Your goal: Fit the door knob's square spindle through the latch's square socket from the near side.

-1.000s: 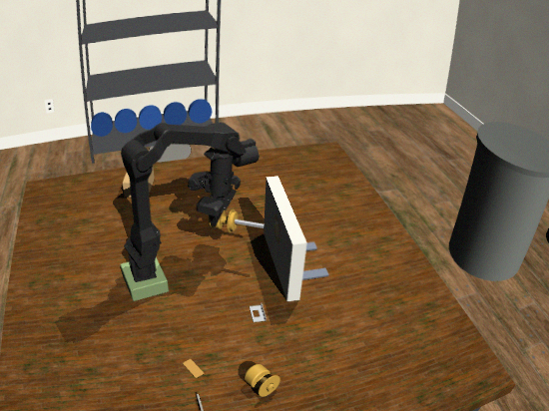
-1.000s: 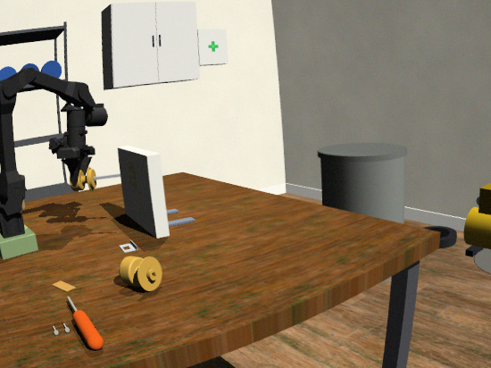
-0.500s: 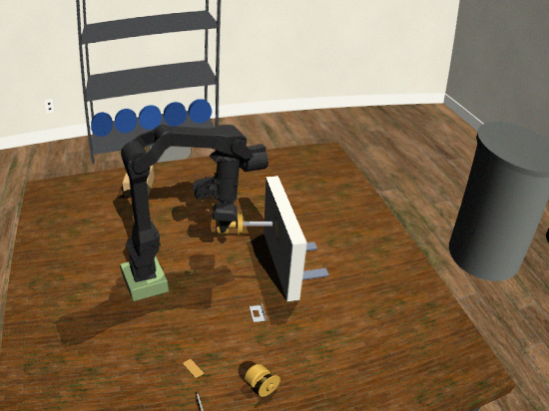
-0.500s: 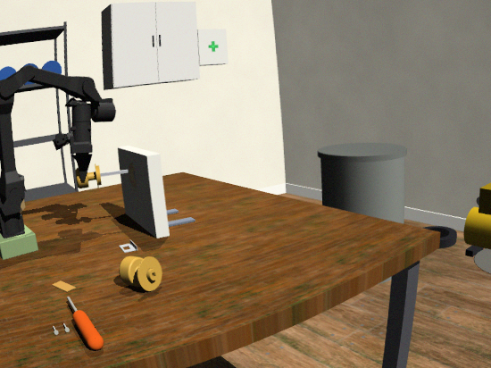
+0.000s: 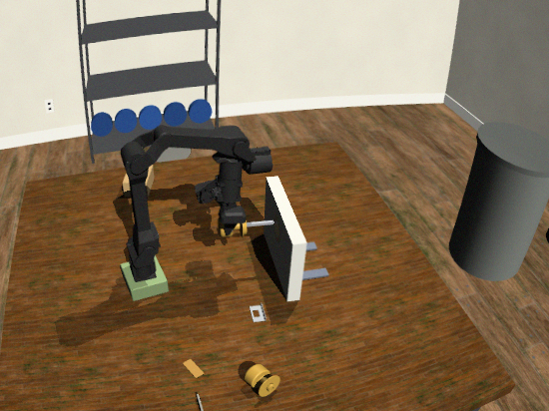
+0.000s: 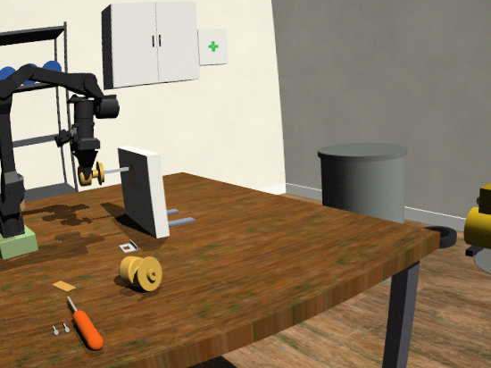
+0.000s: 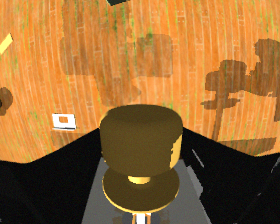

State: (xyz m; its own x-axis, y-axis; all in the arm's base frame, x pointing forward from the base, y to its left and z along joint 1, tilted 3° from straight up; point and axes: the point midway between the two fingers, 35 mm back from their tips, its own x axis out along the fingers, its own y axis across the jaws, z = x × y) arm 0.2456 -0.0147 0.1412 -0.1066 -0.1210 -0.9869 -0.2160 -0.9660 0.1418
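My gripper (image 5: 231, 229) (image 6: 87, 176) (image 7: 140, 132) points down and is shut on a brass door knob (image 5: 239, 227) (image 6: 93, 174) (image 7: 140, 137), held level above the table. The knob's grey square spindle (image 5: 261, 223) (image 6: 116, 170) (image 7: 141, 223) points at the upright door panel (image 5: 294, 251) (image 6: 142, 189). Its tip reaches the panel's dark face on the robot's side. The knob's round plate (image 6: 101, 172) (image 7: 140, 190) stands well clear of the wood. The latch's socket is hidden; I cannot tell how far the spindle is in.
A second brass knob (image 5: 261, 378) (image 6: 140, 273) lies near the table's front. A small square metal plate (image 5: 257, 312) (image 6: 128, 246) (image 7: 64, 121), a tan plate (image 5: 193, 368) (image 6: 63, 286), an orange screwdriver (image 6: 85, 328) and two screws (image 6: 60, 329) lie nearby. A grey bin (image 5: 504, 206) (image 6: 362, 180) stands off the table.
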